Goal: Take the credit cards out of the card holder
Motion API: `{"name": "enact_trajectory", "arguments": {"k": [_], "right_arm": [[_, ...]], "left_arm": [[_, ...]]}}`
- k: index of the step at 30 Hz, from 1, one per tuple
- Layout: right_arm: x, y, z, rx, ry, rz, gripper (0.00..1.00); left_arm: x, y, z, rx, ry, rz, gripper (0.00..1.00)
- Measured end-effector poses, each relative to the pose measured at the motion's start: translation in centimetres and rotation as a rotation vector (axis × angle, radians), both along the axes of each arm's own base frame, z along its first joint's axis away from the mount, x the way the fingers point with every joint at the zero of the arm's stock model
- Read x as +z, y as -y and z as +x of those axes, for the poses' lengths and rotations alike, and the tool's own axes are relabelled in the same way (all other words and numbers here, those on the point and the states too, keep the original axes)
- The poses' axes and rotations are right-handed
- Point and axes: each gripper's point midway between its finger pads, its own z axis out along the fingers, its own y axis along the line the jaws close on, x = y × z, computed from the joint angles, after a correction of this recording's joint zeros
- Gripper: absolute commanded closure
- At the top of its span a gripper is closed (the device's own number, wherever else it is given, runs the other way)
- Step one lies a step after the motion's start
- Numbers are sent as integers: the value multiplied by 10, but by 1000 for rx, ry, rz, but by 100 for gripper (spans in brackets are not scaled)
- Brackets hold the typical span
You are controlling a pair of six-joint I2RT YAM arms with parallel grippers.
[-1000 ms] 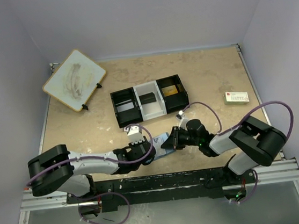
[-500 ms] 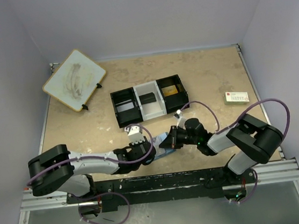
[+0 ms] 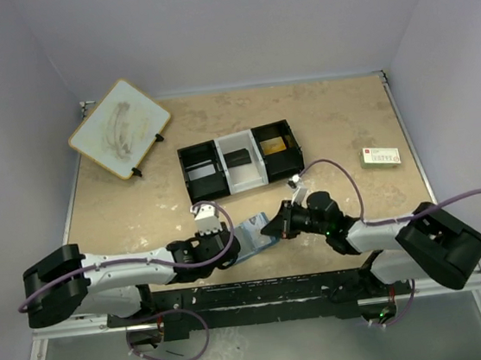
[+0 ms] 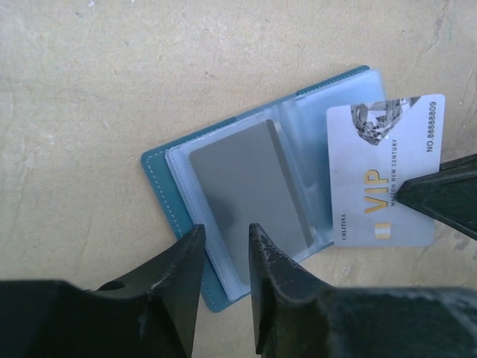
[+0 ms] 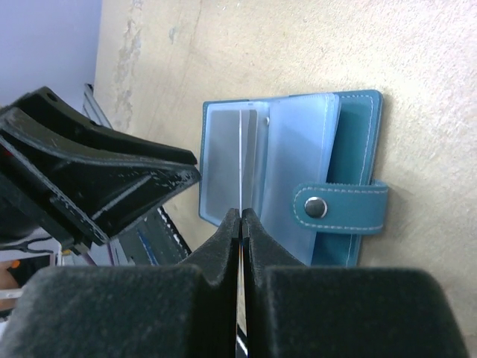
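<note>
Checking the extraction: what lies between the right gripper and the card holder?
A white VIP card, pinched by the right gripper, its far edge overlapping the card holder; the left wrist view shows it.

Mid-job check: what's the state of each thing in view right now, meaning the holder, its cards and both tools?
card holder: lying open, pockets facing up.
snap tab: unfastened.
VIP card: lifted out of its pocket, above the holder, pinched by the right tool.
grey card: seated in the opposite pocket.
right tool: shut on the VIP card.
left tool: slightly open, holding nothing, over the holder's near edge.
</note>
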Motion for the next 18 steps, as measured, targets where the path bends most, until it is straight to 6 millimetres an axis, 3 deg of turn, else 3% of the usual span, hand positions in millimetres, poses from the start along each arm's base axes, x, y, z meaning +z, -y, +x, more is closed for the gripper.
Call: {"name": "enact_trajectory", "arguments": {"k": [1, 5, 13, 18], "right_arm": [[1, 2, -1, -2, 8, 1, 100], [12, 6, -2, 1, 82, 14, 100], [86, 15, 11, -12, 470, 82, 100], [121, 27, 16, -22, 728, 49, 100]], "left_arm": [[2, -2, 1, -4, 4, 7, 66], [17, -15, 11, 8, 21, 40, 35], [91, -54, 49, 133, 100, 108, 22], [113, -114, 85, 287, 101, 208, 20]]}}
